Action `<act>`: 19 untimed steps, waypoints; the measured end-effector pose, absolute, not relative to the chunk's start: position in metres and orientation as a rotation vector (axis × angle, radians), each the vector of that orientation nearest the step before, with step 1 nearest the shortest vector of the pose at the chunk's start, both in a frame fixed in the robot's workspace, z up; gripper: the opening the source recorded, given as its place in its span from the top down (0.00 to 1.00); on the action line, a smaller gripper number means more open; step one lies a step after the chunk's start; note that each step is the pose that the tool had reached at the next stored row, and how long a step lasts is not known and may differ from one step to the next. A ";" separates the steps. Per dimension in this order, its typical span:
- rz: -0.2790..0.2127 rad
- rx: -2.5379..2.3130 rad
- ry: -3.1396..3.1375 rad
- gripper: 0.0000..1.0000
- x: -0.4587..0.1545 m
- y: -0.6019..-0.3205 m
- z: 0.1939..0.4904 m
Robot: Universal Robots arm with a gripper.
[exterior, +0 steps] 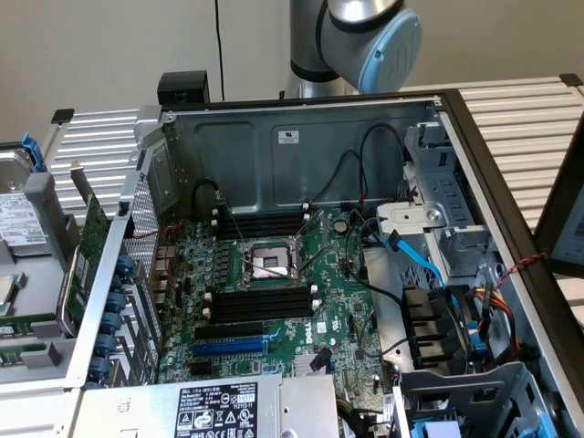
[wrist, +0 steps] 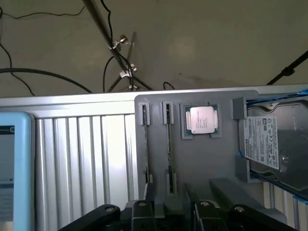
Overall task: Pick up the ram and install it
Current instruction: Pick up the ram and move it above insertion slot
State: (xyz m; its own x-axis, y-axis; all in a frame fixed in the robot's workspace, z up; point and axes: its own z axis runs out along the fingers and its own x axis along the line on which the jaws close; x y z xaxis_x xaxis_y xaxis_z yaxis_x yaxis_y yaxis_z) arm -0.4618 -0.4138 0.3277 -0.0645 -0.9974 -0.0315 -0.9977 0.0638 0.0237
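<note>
Exterior, case: open computer case (exterior: 301, 155) lies on the desk (exterior: 529, 119), with the motherboard (exterior: 339, 274) flat inside.
Exterior, slots: the long black memory slots (exterior: 260, 306) beside the socket look empty.
Wrist, ram: the ram (wrist: 168, 144) stands on edge in a groove of the gray tray (wrist: 202, 163), its long axis running straight away from the tool (wrist: 168, 197).
Wrist, tool: jaws apart, one on each side of the ram's near end, not clamped.
Wrist, tray: it also carries a processor chip (wrist: 201, 120) and a hard drive (wrist: 274, 144).

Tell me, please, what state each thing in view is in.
ram: on edge in the gray holder, not installed.
end effector: open, close to the ram.
CPU: lying in its holder pocket.
hard drive: lying in the holder's bay.
computer case: side open.
memory slots: empty.
</note>
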 end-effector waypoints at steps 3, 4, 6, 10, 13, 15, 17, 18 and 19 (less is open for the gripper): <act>0.061 -2.145 2.285 0.64 -0.462 -0.415 0.322; 0.061 -2.145 2.285 0.64 -0.462 -0.416 0.320; 0.061 -2.146 2.284 0.64 -0.462 -0.417 0.317; 0.061 -2.147 2.283 0.62 -0.463 -0.419 0.309; 0.061 -2.148 2.283 0.55 -0.463 -0.420 0.304; 0.061 -2.148 2.282 0.55 -0.463 -0.421 0.300; 0.061 -2.148 2.282 0.55 -0.463 -0.421 0.297; 0.061 -2.148 2.282 0.55 -0.463 -0.421 0.295; 0.061 -2.149 2.282 0.55 -0.463 -0.422 0.293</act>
State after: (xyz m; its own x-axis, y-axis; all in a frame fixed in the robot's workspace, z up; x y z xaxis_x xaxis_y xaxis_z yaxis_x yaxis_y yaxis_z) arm -0.4625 -0.4215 0.2932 -0.0604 -0.9977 -0.0317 -0.9979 0.0597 0.0238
